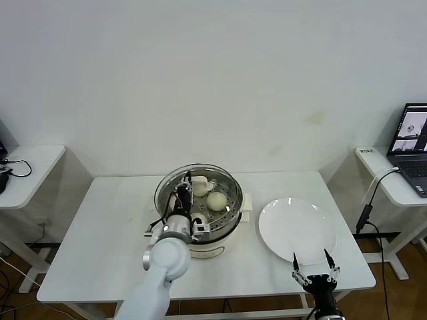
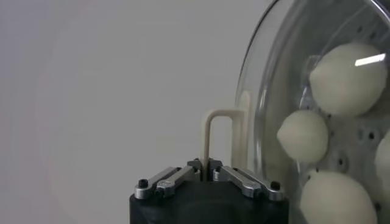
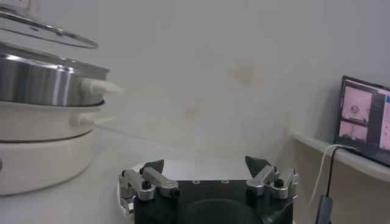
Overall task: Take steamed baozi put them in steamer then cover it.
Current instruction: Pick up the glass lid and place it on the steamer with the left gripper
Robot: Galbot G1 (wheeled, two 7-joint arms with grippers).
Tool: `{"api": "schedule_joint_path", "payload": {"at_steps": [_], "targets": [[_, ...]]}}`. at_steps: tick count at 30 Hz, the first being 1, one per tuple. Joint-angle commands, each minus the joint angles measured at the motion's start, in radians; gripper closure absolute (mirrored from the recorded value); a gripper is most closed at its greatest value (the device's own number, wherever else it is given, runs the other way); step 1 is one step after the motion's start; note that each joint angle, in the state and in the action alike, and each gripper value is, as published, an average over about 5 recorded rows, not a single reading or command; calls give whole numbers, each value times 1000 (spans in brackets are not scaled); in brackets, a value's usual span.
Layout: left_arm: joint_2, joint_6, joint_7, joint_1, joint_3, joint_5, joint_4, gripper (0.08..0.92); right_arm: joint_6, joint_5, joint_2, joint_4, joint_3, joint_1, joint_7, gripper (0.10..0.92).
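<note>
The steamer (image 1: 235,215) stands at mid table, a steel pot on a cream-white base. Cream-white baozi (image 1: 215,200) lie on its perforated tray. My left gripper (image 1: 181,200) is shut on the cream handle (image 2: 207,137) of the round glass lid (image 1: 167,189) and holds it just over the pot, a little to the left. In the left wrist view four baozi (image 2: 346,79) show through the lid's glass (image 2: 268,103). In the right wrist view the lid (image 3: 49,33) hangs slightly above the steamer's rim (image 3: 42,76). My right gripper (image 1: 315,268) is open and empty at the table's front right.
A flat white plate (image 1: 297,227) lies bare to the right of the steamer, just beyond the right gripper. A side desk with a laptop (image 1: 413,143) and a cable stands at far right. Another side table (image 1: 27,170) stands at left.
</note>
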Motion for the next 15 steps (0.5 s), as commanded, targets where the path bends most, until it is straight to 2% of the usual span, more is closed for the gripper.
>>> {"api": "schedule_joint_path", "payload": {"at_steps": [1,15], "targets": [[-44,-6,-2,-10,11,41,69,855,1,-3,-1,-3,-2,0,1,202],[-51,-16,-6,-1,6,53,72,855,1,-4,-3,-7,-12,0,0,203]]}}
